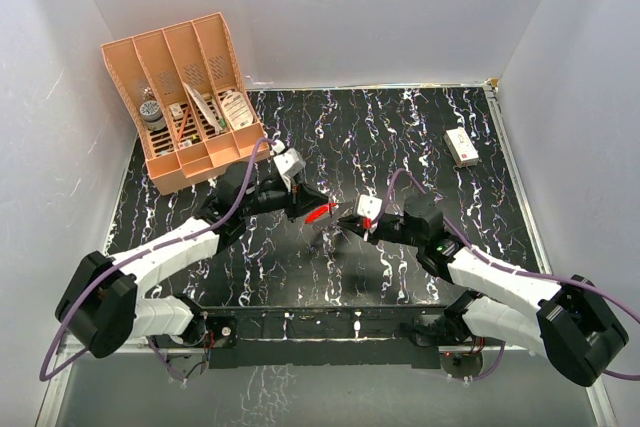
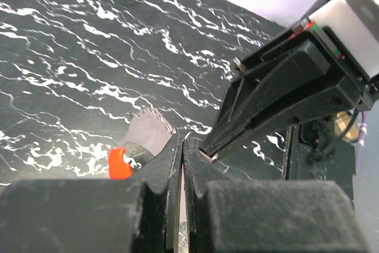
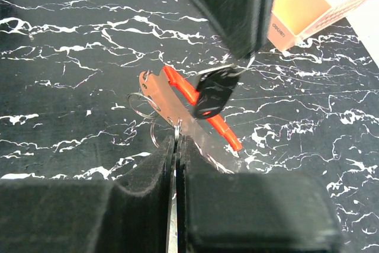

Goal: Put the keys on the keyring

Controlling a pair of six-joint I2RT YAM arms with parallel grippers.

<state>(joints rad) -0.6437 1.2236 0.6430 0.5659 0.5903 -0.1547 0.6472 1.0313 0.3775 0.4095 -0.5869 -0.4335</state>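
The keyring (image 3: 179,95) is a pale flat loop with a bright red crescent along one side. It hangs above the table between both grippers and shows as a red spot in the top view (image 1: 320,213). My right gripper (image 3: 177,133) is shut on a thin metal ring at the keyring's edge. My left gripper (image 3: 244,51) comes in nearly level from the left, shut on the key (image 3: 213,90), a small dark piece hanging against the red side. In the left wrist view my left gripper (image 2: 183,144) is shut, with the red tip (image 2: 120,163) to its left and the right gripper's fingers (image 2: 278,99) touching its tip.
Small split rings (image 3: 140,102) dangle from the keyring's right end. A small white box with a red mark (image 1: 461,146) lies at the back right of the table. An orange slotted organiser (image 1: 190,97) with several items stands at the back left.
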